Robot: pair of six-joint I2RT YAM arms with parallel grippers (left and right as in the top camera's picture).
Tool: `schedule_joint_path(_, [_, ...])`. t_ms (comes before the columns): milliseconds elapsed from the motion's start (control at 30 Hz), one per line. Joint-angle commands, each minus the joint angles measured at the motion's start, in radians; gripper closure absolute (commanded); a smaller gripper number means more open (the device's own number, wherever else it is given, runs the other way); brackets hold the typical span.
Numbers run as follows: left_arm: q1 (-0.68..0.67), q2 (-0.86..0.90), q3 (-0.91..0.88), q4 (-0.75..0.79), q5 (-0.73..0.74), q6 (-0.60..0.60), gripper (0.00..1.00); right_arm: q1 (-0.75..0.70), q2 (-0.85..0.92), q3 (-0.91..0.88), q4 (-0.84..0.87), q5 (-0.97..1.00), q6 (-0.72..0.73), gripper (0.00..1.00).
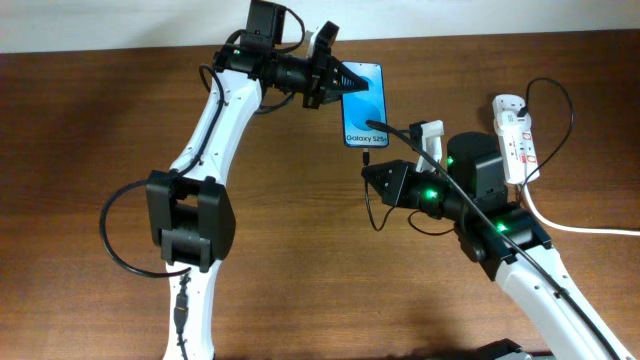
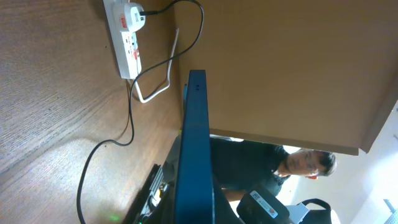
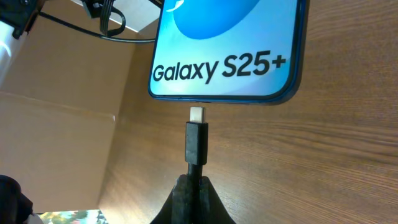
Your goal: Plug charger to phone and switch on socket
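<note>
Left hand (image 1: pixel 345 85) is clenched on the phone (image 1: pixel 363 105), gripping its upper-left edge at the far middle of the bench (image 1: pixel 90 120). Screen is lit blue and faces up in overhead, "Galaxy S25+" text reads at the near end. In the left wrist view the phone (image 2: pixel 196 155) shows edge-on down the centre of the frame; whether it lies flat or is tipped up, cannot tell. Right hand (image 3: pixel 194 186) is clamped on the charger (image 3: pixel 196 146), pinching the black plug body, with the silver tip pointing at the phone's bottom edge (image 3: pixel 230 50). The tip is lined up with the port and just short of it, a small gap visible, not inserted. In overhead the right hand (image 1: pixel 372 172) sits just below the phone's near end, thin black cable looping down beside it. The socket (image 1: pixel 515 140) lies on the bench at the right, well apart from the phone, with a plug in it, a thin black cable arcing off and a thick white lead (image 1: pixel 590 228) running right. Switch state too small to tell.
</note>
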Motion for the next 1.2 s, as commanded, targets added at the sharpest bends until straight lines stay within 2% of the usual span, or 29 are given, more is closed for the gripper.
schedule_joint_path(0, [-0.004, -0.005, 0.003, 0.003, 0.045, -0.01, 1.0, -0.007, -0.01, -0.005, 0.011, 0.018, 0.003, 0.96])
schedule_joint_path(767, [-0.006, -0.005, 0.003, 0.003, 0.053, -0.01, 1.0, -0.007, 0.038, -0.005, 0.033, 0.012, 0.015, 0.96])
schedule_joint_path(1000, [-0.014, -0.005, 0.003, 0.003, 0.053, -0.009, 1.0, -0.008, 0.038, -0.005, 0.085, 0.018, 0.022, 0.96])
schedule_joint_path(1167, [-0.016, -0.005, 0.003, 0.002, 0.091, 0.023, 1.0, -0.068, 0.038, -0.005, 0.097, -0.013, 0.03, 0.96])
